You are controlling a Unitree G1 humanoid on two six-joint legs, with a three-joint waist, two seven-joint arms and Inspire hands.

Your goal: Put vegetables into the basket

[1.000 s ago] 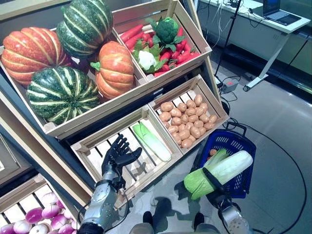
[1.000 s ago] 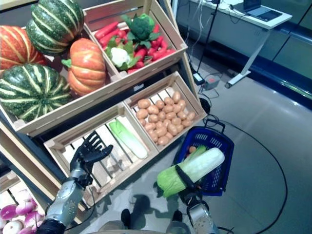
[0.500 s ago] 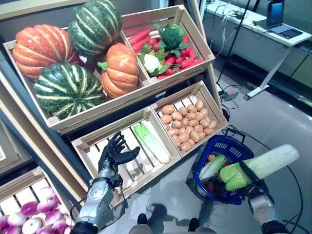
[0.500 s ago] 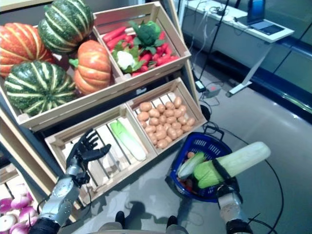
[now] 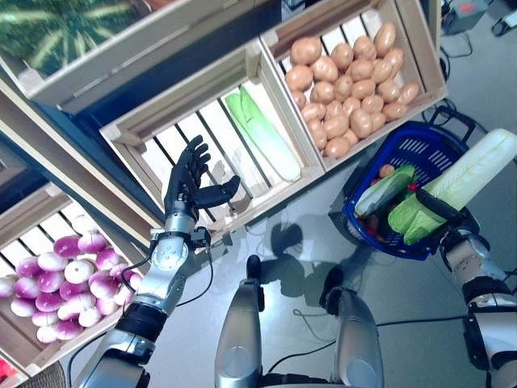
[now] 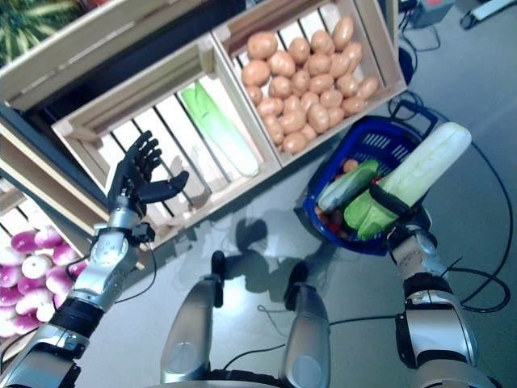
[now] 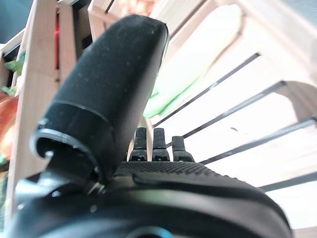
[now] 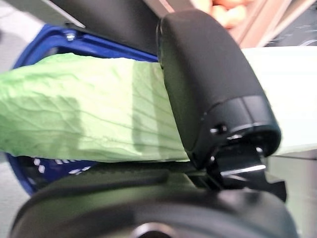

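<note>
My right hand point(image 5: 440, 220) is shut on a long pale-green napa cabbage point(image 5: 464, 182), its thumb wrapped over the leafy end point(image 8: 89, 121). The cabbage hangs tilted over the right rim of the blue basket point(image 5: 404, 149) on the floor. Inside the basket lie another cabbage point(image 5: 386, 190) and a few small vegetables. My left hand point(image 5: 190, 182) is open, fingers spread, held in front of the slatted wooden crate point(image 5: 153, 121) that holds one more cabbage point(image 5: 262, 133).
A crate of potatoes point(image 5: 347, 85) stands just behind the basket. A lower crate of purple and white onions point(image 5: 69, 271) sits at the left. A striped green pumpkin point(image 5: 48, 24) shows on the shelf above.
The camera has tipped downward, so the upper shelves left the view. My right hand has lowered the cabbage over the basket. The left hand has stayed by the crate.
</note>
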